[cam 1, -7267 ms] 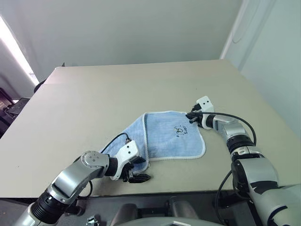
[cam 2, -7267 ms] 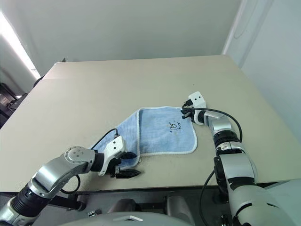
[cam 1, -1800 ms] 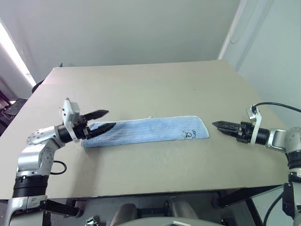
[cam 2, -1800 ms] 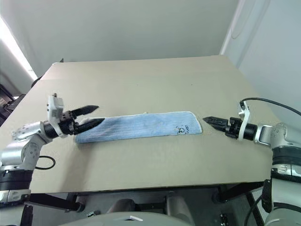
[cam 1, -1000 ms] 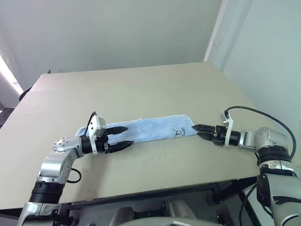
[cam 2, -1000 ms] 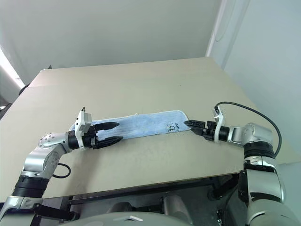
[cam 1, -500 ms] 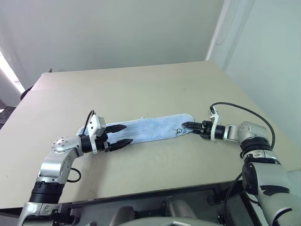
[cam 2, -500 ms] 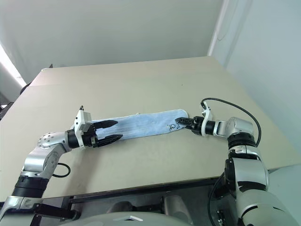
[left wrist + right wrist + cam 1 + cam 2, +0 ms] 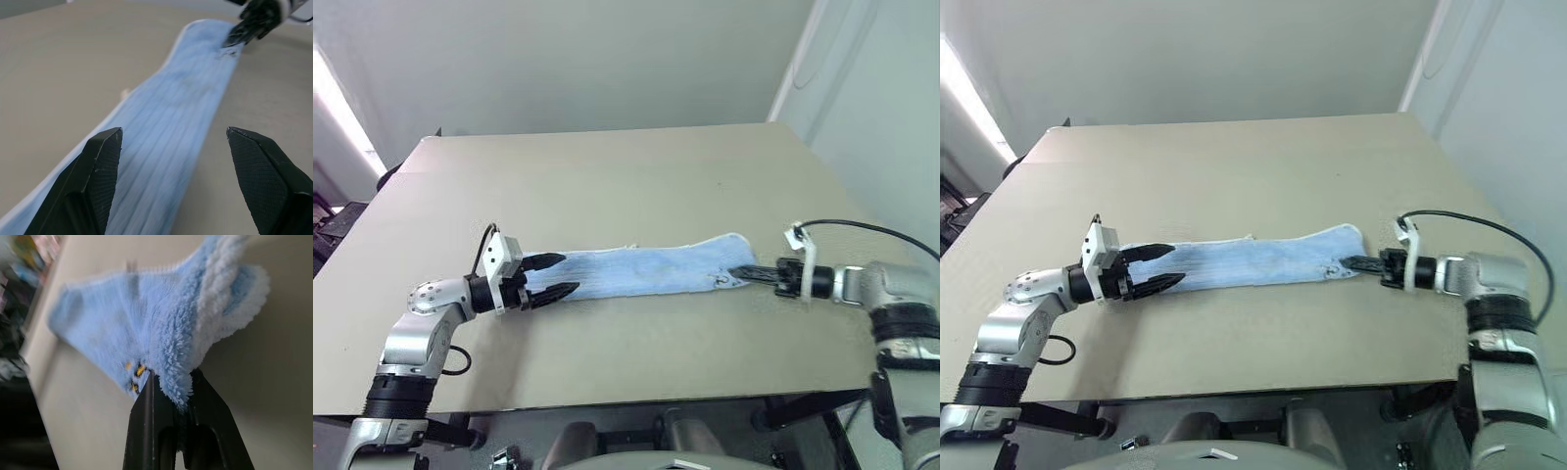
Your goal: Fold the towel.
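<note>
One towel, light blue and ribbed, lies as a long narrow strip across the front half of the tan table. No legible writing; a small dark embroidered mark near its right end cannot be read. Right gripper is clamped shut on the towel's right end, the terry pile bunched between its fingers. Left gripper sits at the towel's left end with jaws spread apart, the cloth running between them, nothing gripped. Black cables loop from both wrists. Table surface around the towel bears nothing else.
</note>
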Motion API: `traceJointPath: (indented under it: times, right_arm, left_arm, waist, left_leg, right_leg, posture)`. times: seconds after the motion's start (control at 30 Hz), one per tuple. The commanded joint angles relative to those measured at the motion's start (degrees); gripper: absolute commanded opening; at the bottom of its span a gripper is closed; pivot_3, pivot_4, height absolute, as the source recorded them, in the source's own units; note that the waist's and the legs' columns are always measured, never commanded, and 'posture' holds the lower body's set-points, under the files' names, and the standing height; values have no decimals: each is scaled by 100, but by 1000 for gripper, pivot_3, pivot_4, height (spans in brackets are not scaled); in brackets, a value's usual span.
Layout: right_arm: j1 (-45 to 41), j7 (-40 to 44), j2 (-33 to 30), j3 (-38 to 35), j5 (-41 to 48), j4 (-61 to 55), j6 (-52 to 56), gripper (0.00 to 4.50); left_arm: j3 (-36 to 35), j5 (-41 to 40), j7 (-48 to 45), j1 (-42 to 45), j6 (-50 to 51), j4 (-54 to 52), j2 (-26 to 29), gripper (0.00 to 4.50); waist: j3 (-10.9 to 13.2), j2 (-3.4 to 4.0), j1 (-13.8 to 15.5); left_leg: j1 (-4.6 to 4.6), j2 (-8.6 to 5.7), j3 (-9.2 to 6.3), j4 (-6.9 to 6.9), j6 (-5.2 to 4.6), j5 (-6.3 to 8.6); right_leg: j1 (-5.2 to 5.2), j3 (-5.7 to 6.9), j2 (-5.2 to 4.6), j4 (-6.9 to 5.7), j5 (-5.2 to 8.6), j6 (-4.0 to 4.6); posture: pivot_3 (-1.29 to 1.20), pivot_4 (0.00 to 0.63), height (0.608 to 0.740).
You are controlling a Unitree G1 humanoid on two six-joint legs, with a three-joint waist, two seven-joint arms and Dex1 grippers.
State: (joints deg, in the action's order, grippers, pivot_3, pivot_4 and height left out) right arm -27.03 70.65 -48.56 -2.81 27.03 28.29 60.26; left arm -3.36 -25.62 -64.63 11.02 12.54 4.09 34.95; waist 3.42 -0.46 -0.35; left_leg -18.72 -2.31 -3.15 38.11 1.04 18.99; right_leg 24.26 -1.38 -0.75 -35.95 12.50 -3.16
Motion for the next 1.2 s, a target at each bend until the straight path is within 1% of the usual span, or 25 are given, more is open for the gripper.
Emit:
traceJointPath:
  times: [0.03, 0.1, 0.17, 0.23, 0.33, 0.4, 0.5, 0.63, 0.77, 0.8, 0.87, 0.97, 1.07, 1.2]
  right_arm:
    - [262, 351, -691, -3, -170, -429, -460, 24]
    - [343, 214, -957, -23, -464, -507, -1102, 24]
    - [228, -7, -971, -110, -515, -940, -1354, 24]
    - [98, -73, -850, -190, -259, -1693, -1181, 24]
    - [130, -187, -626, -38, -16, -2776, -1009, 24]
    - [41, -349, -378, 120, 142, -3238, -726, 24]
    - [-142, -576, 52, 565, 184, -3647, -499, 24]
    - [-415, -892, 737, 1182, 29, -3525, -432, 24]
    - [-593, -1139, 1292, 1543, -205, -3078, -722, 24]
    - [-626, -1191, 1411, 1628, -271, -2996, -796, 24]
    - [-669, -1251, 1516, 1907, -488, -2889, -877, 24]
    - [-641, -1224, 1567, 2072, -648, -2810, -1083, 24]
    - [-583, -1088, 1556, 2122, -682, -2864, -1303, 784]
    - [-494, -781, 1419, 2113, -597, -3137, -1530, 2190]
  left_arm:
    - [-121, -5, -13, 127, -152, 15, 27, 3595]
    - [-117, -13, -8, 141, -176, 67, -16, 3595]
    - [-107, -72, -20, 157, -145, 108, -88, 3595]
    - [-28, -52, -25, 191, -137, 154, -177, 3595]
    - [105, -10, -37, 252, -93, 99, -294, 3595]
    - [131, 8, -48, 307, -82, 113, -310, 3595]
    - [120, 17, -60, 371, -83, 192, -262, 3595]
    - [124, 57, -67, 357, -120, 189, -191, 3595]
    - [120, 106, -22, 264, -195, 49, -164, 3595]
    - [122, 117, -12, 225, -212, -8, -158, 3595]
    - [112, 127, 24, 153, -207, -91, -158, 3595]
    - [44, 106, 85, 16, -195, -206, -140, 3595]
    - [3, 102, 113, -95, -212, -252, -96, 3595]
    - [-5, 95, 159, -148, -214, -291, -68, 3595]
  waist:
    - [0, 0, -26]
    - [1, -1, -64]
    - [2, 0, -106]
    - [5, 2, -165]
    - [7, -2, -210]
    - [8, -10, -210]
    - [8, -10, -192]
    - [8, -10, -190]
    - [7, -10, -120]
    - [7, -10, -99]
    - [7, -10, -51]
    - [7, -10, -18]
    - [7, -10, -30]
    - [7, -10, -34]
  left_leg:
    - [1, 0, 3, 0, 0, 0]
    - [7, 1, 11, 1, 0, 0]
    - [21, 8, 28, 1, 0, 0]
    - [21, 16, 40, 0, 0, 0]
    - [27, 24, 25, -1, 0, 0]
    - [32, 26, 11, -1, 0, 0]
    - [35, 23, 3, 0, 0, 0]
    - [24, 13, 5, 1, 0, 0]
    - [5, 9, 3, 0, 1, 1]
    - [4, 8, 3, 0, 1, 0]
    - [4, 8, 2, 0, 1, 1]
    - [2, 9, -1, 0, 1, 1]
    - [2, 8, 0, 0, 1, 1]
    - [4, 9, 0, 0, 1, 1]
  right_leg:
    - [0, 0, 0, 3, 1, 0]
    - [-3, -2, 2, 3, 2, 1]
    - [-13, -10, 8, 1, 3, 3]
    - [-25, -14, 14, -6, 11, 17]
    - [-37, -8, 21, -10, 12, 18]
    - [-44, -1, 21, -8, 12, 17]
    - [-35, 2, 20, -7, 5, 5]
    - [-16, -4, 6, -5, 0, 0]
    - [3, -4, -7, -2, -5, 6]
    - [5, -3, -7, -2, -14, 20]
    - [7, -3, -7, -3, -15, 23]
    - [7, 0, -7, -3, -15, 23]
    - [7, 0, -8, -3, -14, 21]
    - [7, 0, -4, -4, -6, 9]
  posture:
    - [0, 0, 740]
    - [0, 0, 740]
    - [0, 0, 740]
    - [0, 0, 740]
    - [0, 0, 740]
    - [0, 0, 740]
    - [0, 0, 740]
    - [0, 0, 740]
    - [0, 0, 740]
    - [0, 0, 740]
    - [0, 0, 740]
    - [0, 0, 740]
    - [0, 0, 740]
    - [0, 0, 740]
